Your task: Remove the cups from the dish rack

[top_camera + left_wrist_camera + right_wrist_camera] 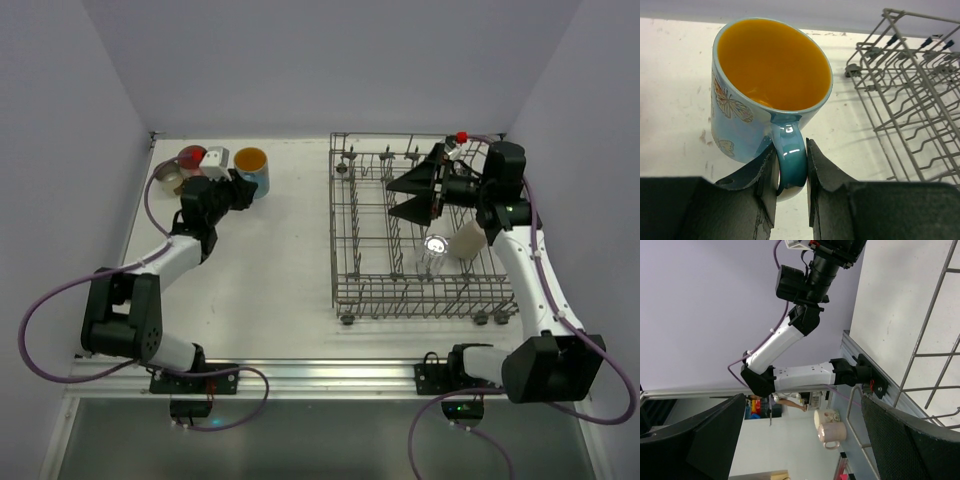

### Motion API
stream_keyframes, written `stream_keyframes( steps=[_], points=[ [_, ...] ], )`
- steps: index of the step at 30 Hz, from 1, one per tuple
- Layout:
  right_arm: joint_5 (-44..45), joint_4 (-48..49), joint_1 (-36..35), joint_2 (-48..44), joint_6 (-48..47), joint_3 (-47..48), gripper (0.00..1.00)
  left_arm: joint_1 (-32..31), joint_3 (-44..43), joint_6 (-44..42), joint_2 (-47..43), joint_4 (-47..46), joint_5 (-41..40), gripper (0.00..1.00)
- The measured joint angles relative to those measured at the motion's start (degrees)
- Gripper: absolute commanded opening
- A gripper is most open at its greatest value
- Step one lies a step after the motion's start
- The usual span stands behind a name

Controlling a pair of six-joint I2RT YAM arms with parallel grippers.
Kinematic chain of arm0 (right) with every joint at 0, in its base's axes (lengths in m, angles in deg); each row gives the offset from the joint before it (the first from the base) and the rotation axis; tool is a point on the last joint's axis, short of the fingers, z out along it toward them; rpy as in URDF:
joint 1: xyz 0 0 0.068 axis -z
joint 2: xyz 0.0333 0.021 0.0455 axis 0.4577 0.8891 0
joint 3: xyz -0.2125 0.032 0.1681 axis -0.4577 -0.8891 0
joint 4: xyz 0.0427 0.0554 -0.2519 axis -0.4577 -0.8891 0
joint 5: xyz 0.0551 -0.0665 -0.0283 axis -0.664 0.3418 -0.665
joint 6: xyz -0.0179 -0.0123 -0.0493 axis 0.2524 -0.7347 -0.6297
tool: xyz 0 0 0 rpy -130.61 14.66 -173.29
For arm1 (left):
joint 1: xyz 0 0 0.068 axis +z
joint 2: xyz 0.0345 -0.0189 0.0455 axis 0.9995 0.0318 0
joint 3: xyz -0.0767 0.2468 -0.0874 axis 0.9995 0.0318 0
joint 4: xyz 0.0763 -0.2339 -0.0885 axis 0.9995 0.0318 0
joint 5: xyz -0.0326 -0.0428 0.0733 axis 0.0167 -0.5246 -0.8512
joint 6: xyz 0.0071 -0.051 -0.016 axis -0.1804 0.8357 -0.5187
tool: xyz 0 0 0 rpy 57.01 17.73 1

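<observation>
Blue mug (757, 80), red-lined mug (192, 157), tan cup (168, 179) by the left hand (791, 165); glass tumbler (436, 250), beige cup (467, 240) beside the right hand (406, 197): five cups. One dish rack (420, 296).

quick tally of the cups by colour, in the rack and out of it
blue mug, orange inside: 1, in the left gripper
red-inside mug: 1, on the table
tan cup: 1, on the table
clear glass tumbler: 1, in the dish rack
beige cup: 1, in the dish rack
total: 5 cups
white-grey thing by the red-inside mug: too small to tell, not counted
</observation>
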Motion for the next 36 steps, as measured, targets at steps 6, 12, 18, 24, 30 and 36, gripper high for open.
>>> stream_keyframes(
  steps=[6,12,18,24,30,36],
  points=[
    [-1.46,-0.22,1.38,1.11,-1.25,-0.02,0.99,3.50,0.83,0.48,6.05,-4.90,1.42,0.00],
    [-2.86,-0.46,3.41,2.71,-2.49,-0.02,0.99,4.85,0.20,1.07,12.09,-8.90,3.06,0.00],
    [-2.75,-1.62,3.82,4.50,-4.61,0.07,0.99,5.55,-2.56,1.36,18.14,-9.90,4.00,0.00],
    [-0.63,-7.91,3.82,6.64,-9.97,2.60,0.99,6.71,-5.25,1.25,20.02,-9.90,3.85,0.00],
    [3.13,-13.29,3.82,8.46,-15.04,5.77,0.99,7.15,-8.55,1.03,21.92,-9.92,3.76,0.00],
    [10.93,-20.96,3.82,10.51,-21.46,11.74,0.99,7.48,-9.09,-0.04,23.37,-9.38,3.26,0.00]
  ],
)
